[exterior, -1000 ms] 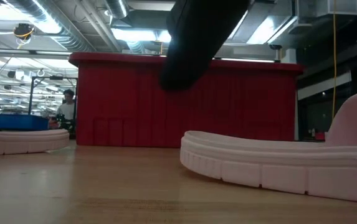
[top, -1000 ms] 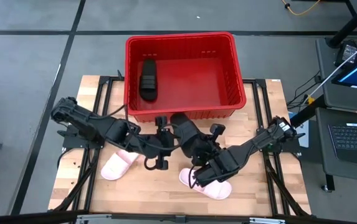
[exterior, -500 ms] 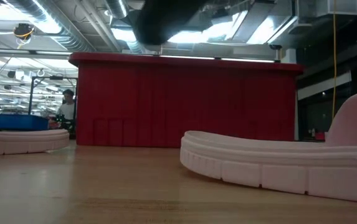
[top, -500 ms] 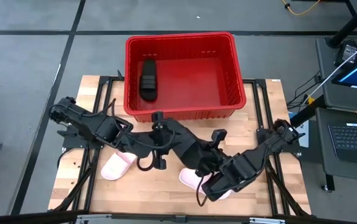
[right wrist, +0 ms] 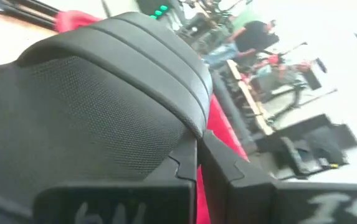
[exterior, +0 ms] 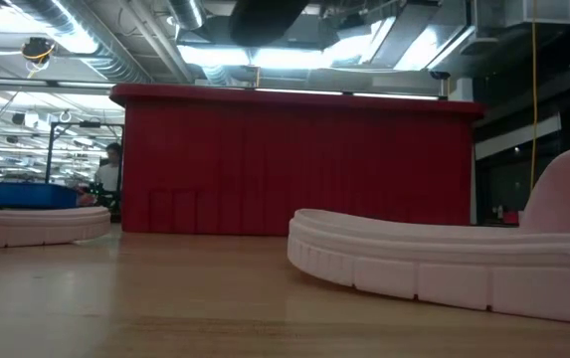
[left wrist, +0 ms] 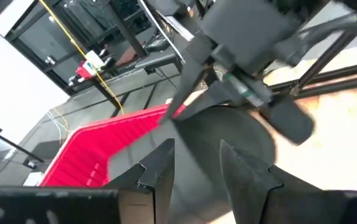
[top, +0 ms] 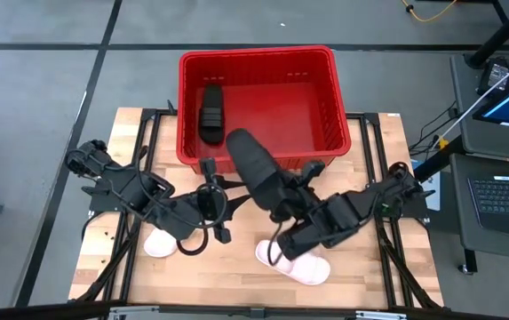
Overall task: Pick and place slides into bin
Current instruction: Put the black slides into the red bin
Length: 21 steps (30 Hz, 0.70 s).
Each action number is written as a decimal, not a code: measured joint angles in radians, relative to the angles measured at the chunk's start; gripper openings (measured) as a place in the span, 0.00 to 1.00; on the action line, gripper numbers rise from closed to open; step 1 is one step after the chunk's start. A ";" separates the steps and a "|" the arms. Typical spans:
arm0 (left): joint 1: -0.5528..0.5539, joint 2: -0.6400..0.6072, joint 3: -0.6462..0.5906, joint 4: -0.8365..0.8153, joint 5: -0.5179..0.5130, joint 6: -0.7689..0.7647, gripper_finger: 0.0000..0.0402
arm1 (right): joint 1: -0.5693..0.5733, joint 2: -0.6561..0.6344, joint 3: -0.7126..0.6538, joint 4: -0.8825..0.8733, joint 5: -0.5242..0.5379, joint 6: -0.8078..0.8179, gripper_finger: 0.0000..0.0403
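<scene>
One black slide lies flat on the floor of the red bin, at its left side. A second black slide hangs in the air between my two grippers, its far end over the bin's near rim. My left gripper meets it from the left. My right gripper is shut at its near end. Two pale pink slides rest sole-down on the table: one under the left arm, one under the right arm. My left gripper has its two fingers standing apart, with the black slide's dark sole between them. It comes level from the table's left. The slide is lifted clear of the table. My right gripper pinches the black slide at the edge of its ribbed strap between its shut fingers. It comes from the table's right and near side, close to level. The slide is clear of the table.
The low view shows the bin's near wall standing tall behind the two pink slides. The bin's right half is bare floor. A desk with a laptop stands beyond the table's right edge.
Both grippers have risen and gone toward the bin with the black slide between them. The slide has lifted well clear of the table; its far end now reaches over the bin's near rim. In the low view it has climbed nearly out of the picture's top.
</scene>
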 joint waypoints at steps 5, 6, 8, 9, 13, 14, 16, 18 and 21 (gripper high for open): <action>0.032 0.000 -0.004 -0.002 -0.001 -0.006 0.31 | -0.057 0.000 0.000 0.001 0.051 -0.011 0.02; 0.041 0.000 -0.004 -0.002 -0.002 -0.006 0.31 | -0.068 0.000 0.000 0.001 0.057 -0.010 0.02; 0.061 0.001 -0.004 -0.002 -0.004 -0.003 0.31 | -0.088 0.000 0.000 0.004 0.071 -0.008 0.02; 0.074 0.003 -0.004 -0.002 -0.008 0.007 0.31 | -0.097 0.000 0.000 0.010 0.073 -0.008 0.02; 0.126 0.024 -0.004 0.000 -0.079 0.061 0.31 | -0.127 0.000 0.000 0.027 0.075 -0.008 0.02; 0.137 0.030 -0.005 0.000 -0.095 0.082 0.31 | -0.134 0.000 0.000 0.028 0.075 -0.007 0.02; 0.159 0.044 -0.005 0.000 -0.120 0.125 0.31 | -0.145 0.000 0.000 0.033 0.075 -0.006 0.02; 0.175 0.057 -0.005 0.001 -0.130 0.155 0.31 | -0.156 0.000 0.000 0.037 0.075 -0.007 0.02; 0.187 0.074 -0.005 0.000 -0.129 0.167 0.31 | -0.170 0.000 0.000 0.039 0.075 -0.006 0.02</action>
